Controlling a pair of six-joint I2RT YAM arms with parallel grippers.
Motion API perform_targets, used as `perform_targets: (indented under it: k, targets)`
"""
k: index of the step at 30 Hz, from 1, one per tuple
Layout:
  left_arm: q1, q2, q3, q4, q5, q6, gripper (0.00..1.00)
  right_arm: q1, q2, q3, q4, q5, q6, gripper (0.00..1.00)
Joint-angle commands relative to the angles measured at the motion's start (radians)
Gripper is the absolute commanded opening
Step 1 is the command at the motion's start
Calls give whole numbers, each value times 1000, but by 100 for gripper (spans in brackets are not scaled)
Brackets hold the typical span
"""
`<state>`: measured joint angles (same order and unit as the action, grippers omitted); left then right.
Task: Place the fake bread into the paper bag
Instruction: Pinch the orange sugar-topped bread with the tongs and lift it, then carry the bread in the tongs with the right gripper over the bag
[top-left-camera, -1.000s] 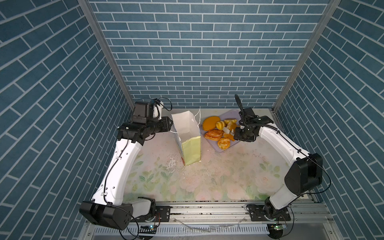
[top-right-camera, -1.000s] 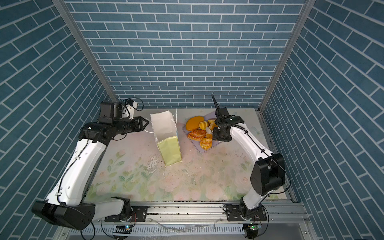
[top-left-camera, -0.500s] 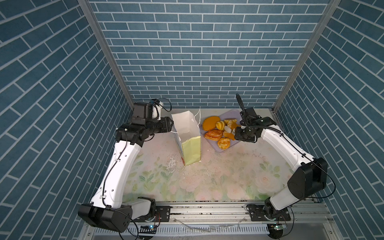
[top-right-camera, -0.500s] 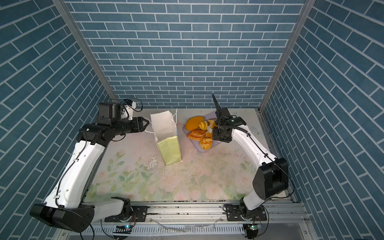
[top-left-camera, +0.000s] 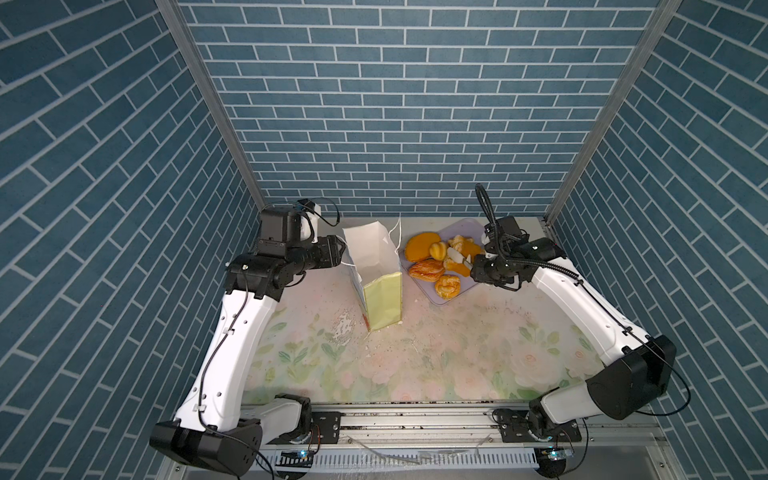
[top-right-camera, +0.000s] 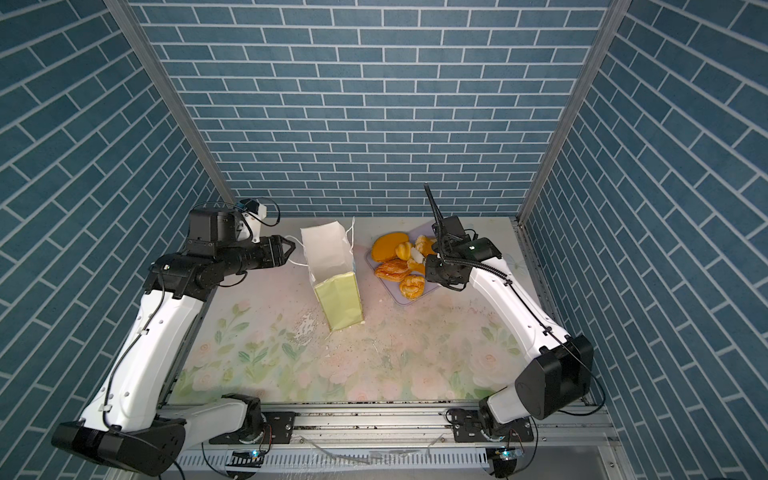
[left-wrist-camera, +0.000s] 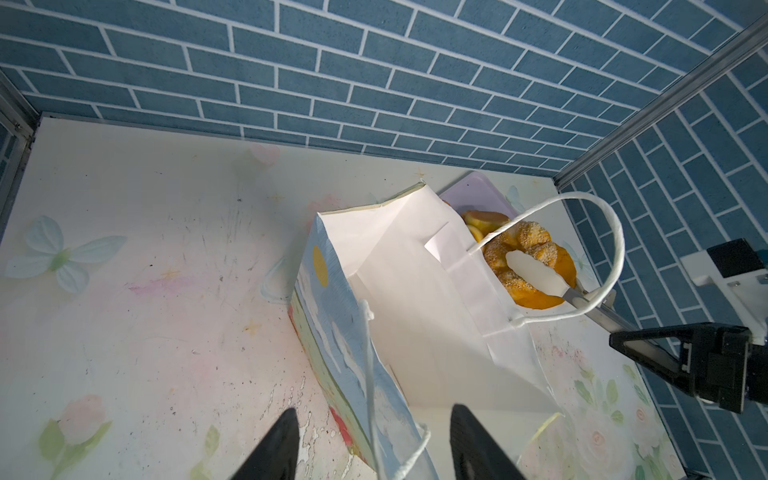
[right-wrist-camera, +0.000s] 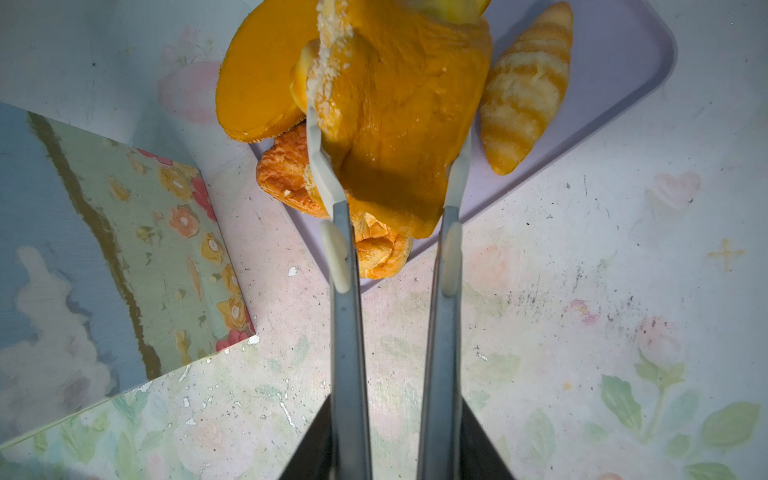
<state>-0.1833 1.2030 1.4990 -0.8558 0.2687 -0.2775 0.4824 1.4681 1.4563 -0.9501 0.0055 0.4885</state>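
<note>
One bun (right-wrist-camera: 399, 124) in tongs (right-wrist-camera: 347, 311), right gripper (right-wrist-camera: 395, 432) clamping them, left gripper (left-wrist-camera: 374, 415) half-open

This is a robotics test cell in a lab, dressed up as a make-believe room. Three wall panels (top-left-camera: 395, 124) printed with blue brick meet at bare aluminium corner posts (top-left-camera: 220, 120). The tabletop (top-left-camera: 415, 374) wears a scuffed, floral-printed sheet. Along its near edge runs an aluminium rail (top-left-camera: 415, 424), to which a left arm (top-left-camera: 237, 332) and a right arm (top-left-camera: 582, 307), both white and black, are bolted. Small lit circuit boards (top-left-camera: 556, 456) sit below the rail. The goods are props: glossy fake bread (top-left-camera: 424, 269) on a lilac tray (right-wrist-camera: 615, 62) beside a paper bag (top-left-camera: 382, 299).
</note>
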Motion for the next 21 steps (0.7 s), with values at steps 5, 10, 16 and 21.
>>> perform_targets:
  k: [5,10,16,21]
  targets:
    - [3,-3,-9,-2,6,-10,60,14,-78,68,-68,83,-41,28]
    - [3,4,-14,3,21,-17,60,14,-103,125,-105,118,-66,28]
    - [3,18,9,-21,3,-18,60,20,-94,272,-139,114,-124,28]
    - [3,13,6,-29,-15,-4,60,37,-14,469,-166,80,-206,28]
